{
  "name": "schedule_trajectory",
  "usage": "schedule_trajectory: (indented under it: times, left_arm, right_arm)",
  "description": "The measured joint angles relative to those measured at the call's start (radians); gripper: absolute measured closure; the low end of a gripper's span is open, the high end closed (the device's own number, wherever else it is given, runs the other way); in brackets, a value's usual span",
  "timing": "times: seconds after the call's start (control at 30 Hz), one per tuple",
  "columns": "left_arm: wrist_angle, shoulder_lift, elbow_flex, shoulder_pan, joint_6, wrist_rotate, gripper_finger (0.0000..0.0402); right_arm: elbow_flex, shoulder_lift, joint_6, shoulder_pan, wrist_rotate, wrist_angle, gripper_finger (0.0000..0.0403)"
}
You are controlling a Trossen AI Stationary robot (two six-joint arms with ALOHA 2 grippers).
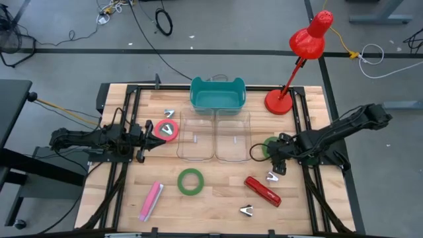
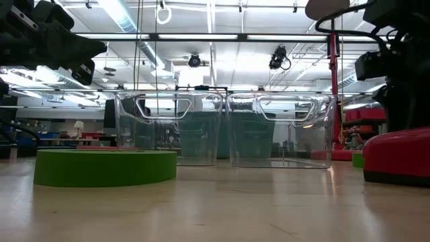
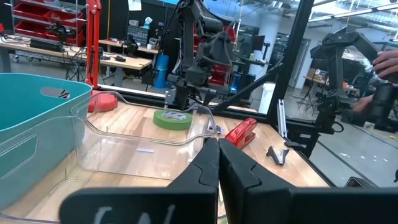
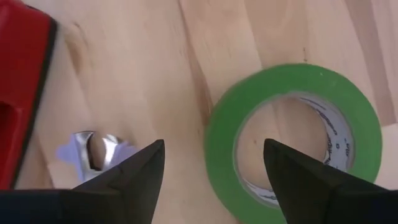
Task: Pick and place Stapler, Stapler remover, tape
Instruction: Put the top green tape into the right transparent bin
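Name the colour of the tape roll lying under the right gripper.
Green. The tape roll shows best in the right wrist view, between the open right gripper fingers.

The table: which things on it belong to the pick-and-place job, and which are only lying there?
For the job:
- green tape, green tape under the right arm, red-pink tape
- red stapler
- pink stapler
- staple removers

Just lying about:
- red lamp

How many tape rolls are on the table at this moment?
3. A red roll lies by the left gripper, a green roll lies on the front middle of the table, and a green roll sits under the open right gripper. None looks hidden.
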Motion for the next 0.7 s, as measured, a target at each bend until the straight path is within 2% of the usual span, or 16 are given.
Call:
schedule_trajectory:
  times: [0.27, 0.5, 0.7]
  left_arm:
    - [0.0, 0.0, 0.0, 0.0, 0.0, 0.0, 0.0399]
    - [0.0, 0.0, 0.0, 0.0, 0.0, 0.0, 0.0399]
    - [0.0, 0.0, 0.0, 0.0, 0.0, 0.0, 0.0399]
  right_arm:
    - [-0.025, 0.038, 0.018, 0.0, 0.007, 0.046, 0.013]
    - [-0.028, 0.073, 0.018, 0.0, 0.081, 0.055, 0.013]
    - [-0.08, 0.092, 0.051, 0.0, 0.062, 0.128, 0.013]
